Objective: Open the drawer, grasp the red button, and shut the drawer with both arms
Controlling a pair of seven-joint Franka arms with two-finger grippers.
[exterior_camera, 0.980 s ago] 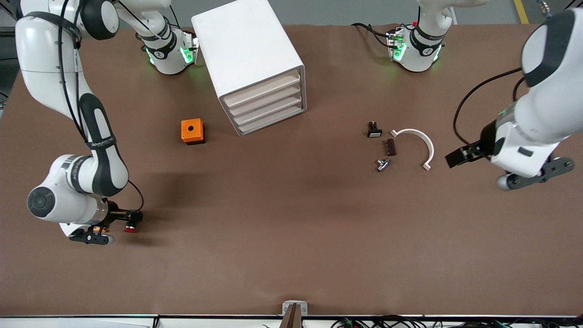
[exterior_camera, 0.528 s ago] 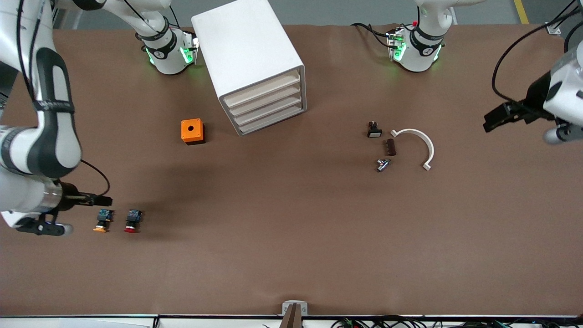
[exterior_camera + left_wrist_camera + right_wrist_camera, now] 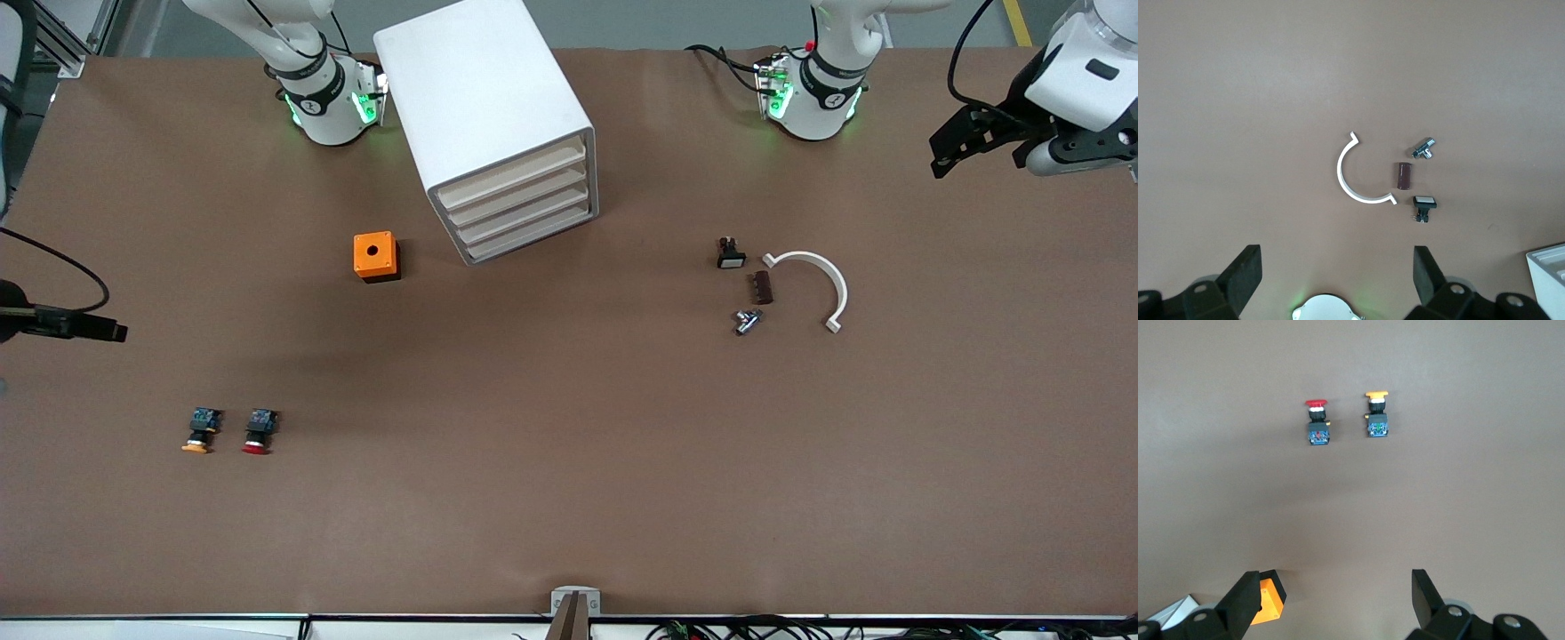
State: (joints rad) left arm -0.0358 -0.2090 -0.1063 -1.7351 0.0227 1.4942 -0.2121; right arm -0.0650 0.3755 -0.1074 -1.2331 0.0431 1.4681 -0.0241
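Note:
The white cabinet [image 3: 484,98] stands by the right arm's base. Its uppermost drawer [image 3: 511,171] is shut, like the three below it. The red-capped button [image 3: 258,431] lies on the table beside the orange-capped button [image 3: 199,430], nearer the front camera than the orange cube [image 3: 376,256]. Both buttons show in the right wrist view, red [image 3: 1317,423] and orange [image 3: 1377,413]. My right gripper [image 3: 114,332] is open and empty, high at the right arm's end of the table. My left gripper [image 3: 951,147] is open and empty, high at the left arm's end.
A white arc piece [image 3: 822,280], a brown cylinder [image 3: 763,287], a metal fitting [image 3: 747,321] and a small black switch [image 3: 730,254] lie toward the left arm's end. They also show in the left wrist view, with the arc [image 3: 1355,180] in the middle.
My right gripper has left the red button on the table and drawn up and away toward the table's end. My left gripper has risen and moved toward its base.

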